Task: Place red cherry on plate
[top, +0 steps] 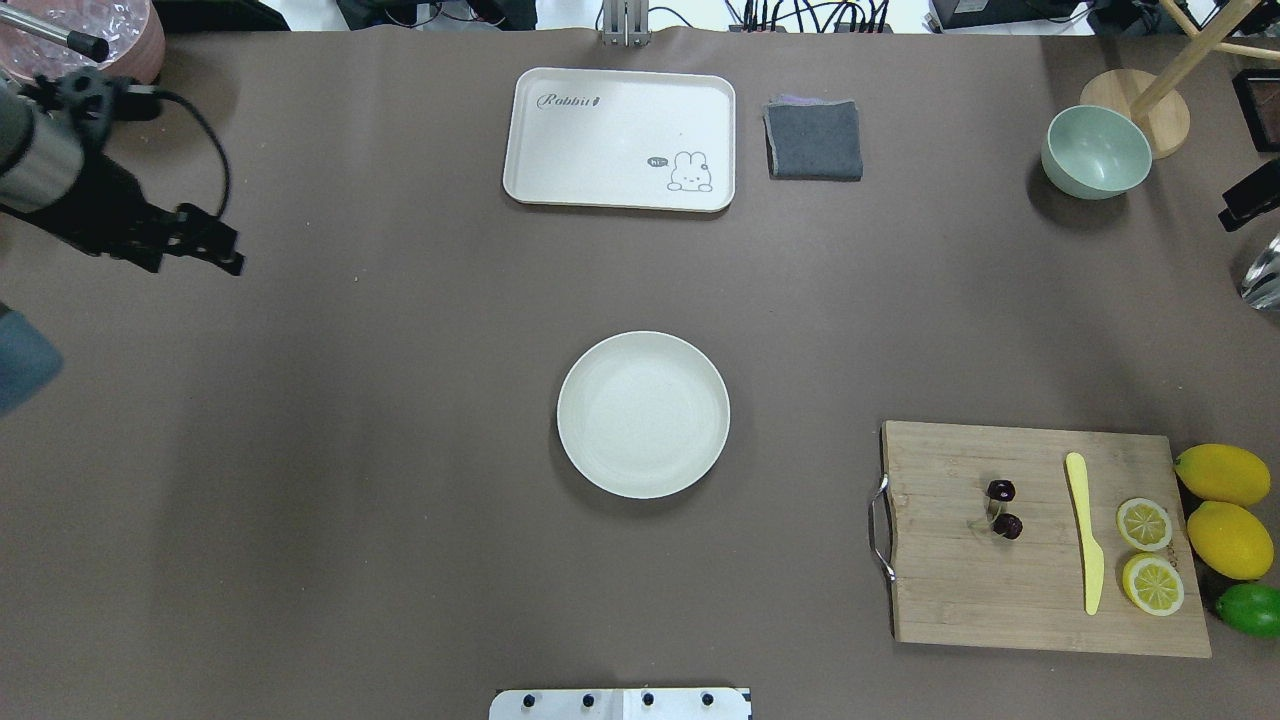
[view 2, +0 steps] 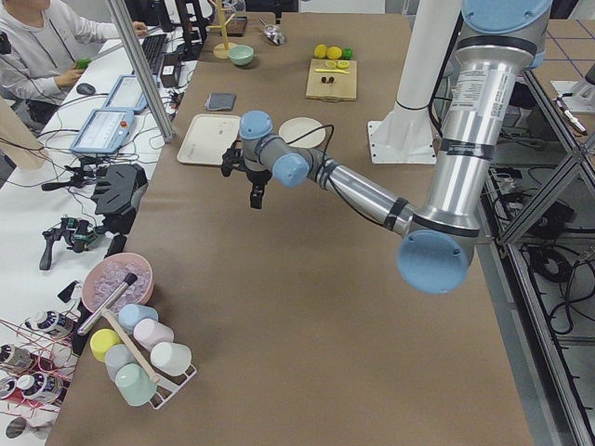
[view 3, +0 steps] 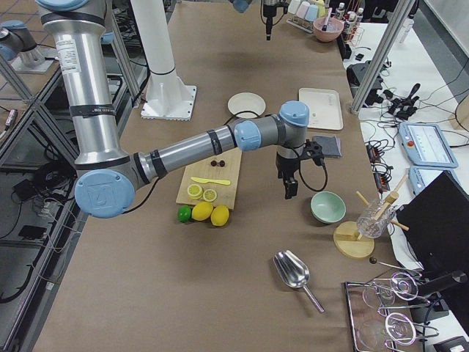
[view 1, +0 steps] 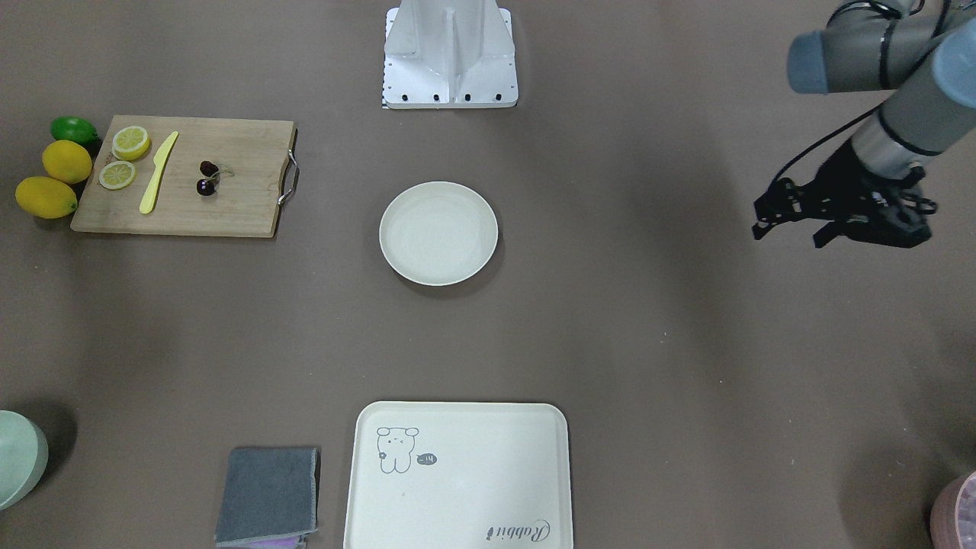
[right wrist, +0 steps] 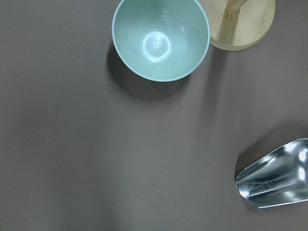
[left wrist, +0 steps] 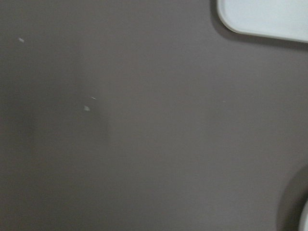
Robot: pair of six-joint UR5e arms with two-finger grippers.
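No step is being recorded as done: the red cherry [top: 1003,508] is being logged on the cutting board [top: 1000,600] at near right, well apart from the bare plate [top: 643,415], the left gripper [view 1: 789,231] is being held spread at far left, and the right gripper [view 3: 288,189] is being noted as open.

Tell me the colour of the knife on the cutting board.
Pale yellow. The knife shows best in the overhead exterior view, lying on the wooden cutting board.

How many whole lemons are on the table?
2: both just off the cutting board, one lemon beside the lime, the other lemon beyond it. None appears hidden.
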